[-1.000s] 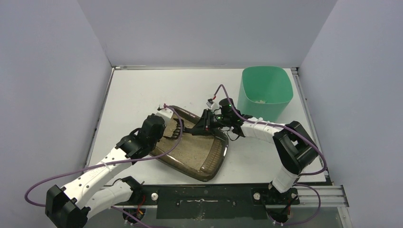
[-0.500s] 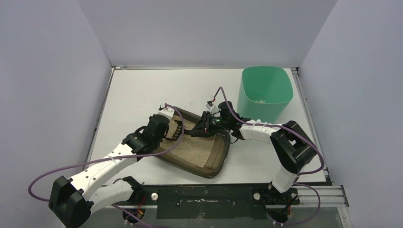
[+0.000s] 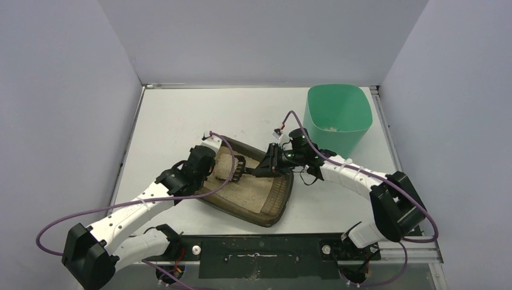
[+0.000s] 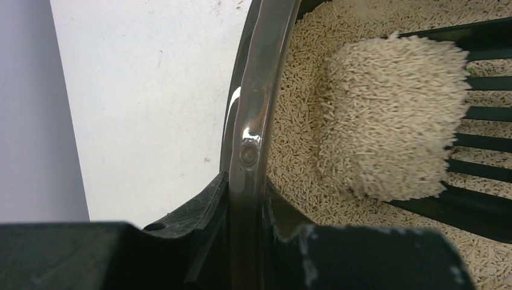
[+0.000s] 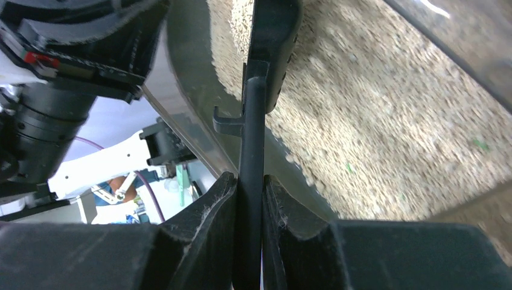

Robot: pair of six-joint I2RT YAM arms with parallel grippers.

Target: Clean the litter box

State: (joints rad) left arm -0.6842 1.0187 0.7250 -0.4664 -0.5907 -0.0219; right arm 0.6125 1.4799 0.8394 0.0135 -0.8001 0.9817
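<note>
- Left gripper (image 4: 246,202) is clamping its fingers on the rim of the litter box (image 4: 256,90), which is sitting mid-table.
- Right gripper (image 5: 249,199) is pinching the scoop (image 5: 252,133) handle, with a clump (image 4: 392,115) riding on the slots.
- Judging progress as partway: the clump is awaiting dumping into the green bin (image 3: 336,142).

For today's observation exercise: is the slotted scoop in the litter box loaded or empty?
Loaded. In the left wrist view, a pale clump of granules sits on the black slats of the scoop, inside the litter box.
</note>
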